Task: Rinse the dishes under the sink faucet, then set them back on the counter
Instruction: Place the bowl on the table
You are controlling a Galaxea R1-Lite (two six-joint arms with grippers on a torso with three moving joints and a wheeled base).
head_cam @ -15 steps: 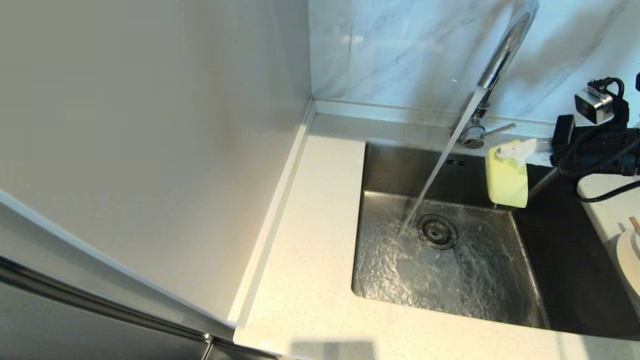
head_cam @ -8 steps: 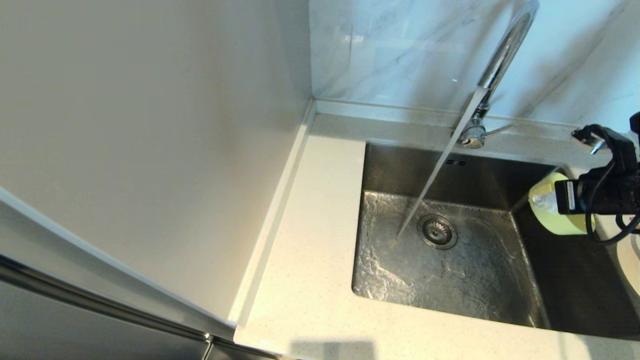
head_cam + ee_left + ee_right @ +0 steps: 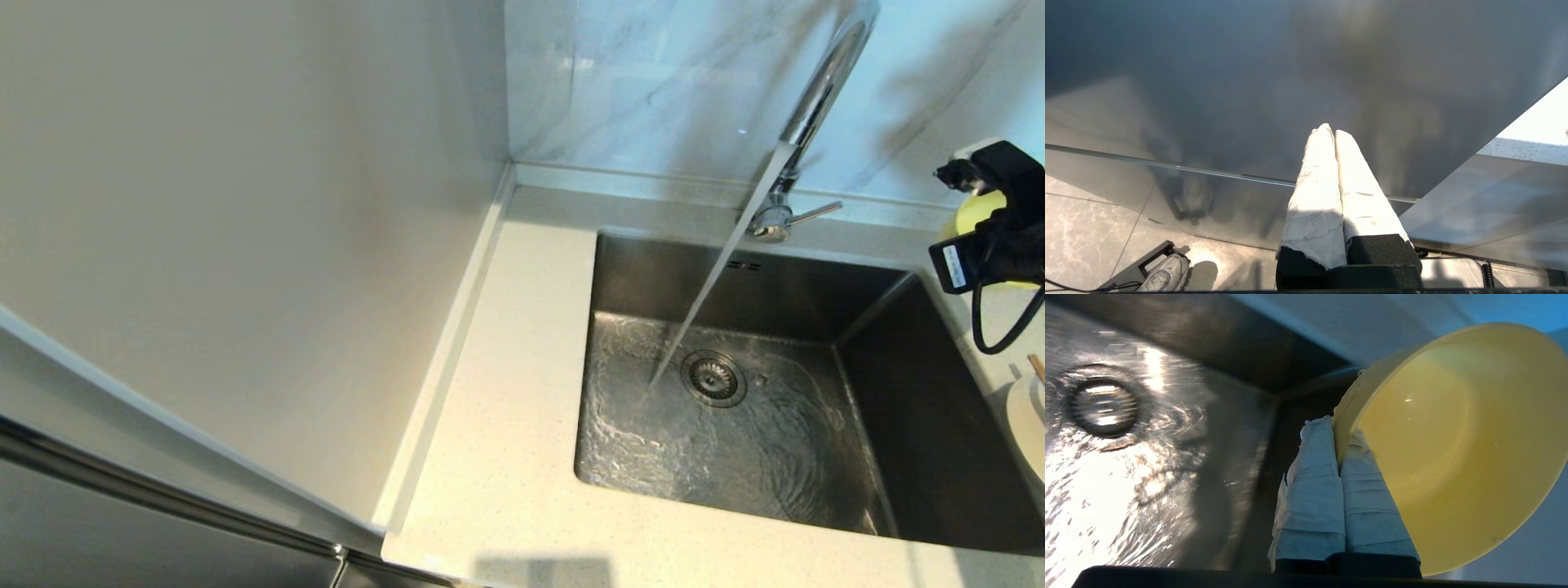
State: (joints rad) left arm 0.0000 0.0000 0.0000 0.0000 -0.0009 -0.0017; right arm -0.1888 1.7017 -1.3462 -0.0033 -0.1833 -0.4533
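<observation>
Bowl (image 3: pixel 1453 449), rinsed, pinched at rim by right hand (image 3: pixel 1337 433) over right surface (image 3: pixel 992 359); next: set down, release; left hand (image 3: pixel 1331 132) parked, closed empty; faucet (image 3: pixel 804 114) running.

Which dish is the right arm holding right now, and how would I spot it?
Start at the steel sink with the faucet running, then look past its far right corner, over the counter. There the right gripper pinches the rim of a small bowl held tipped on edge. It is the only pale-yellow dish; the plate nearer the front is white.
</observation>
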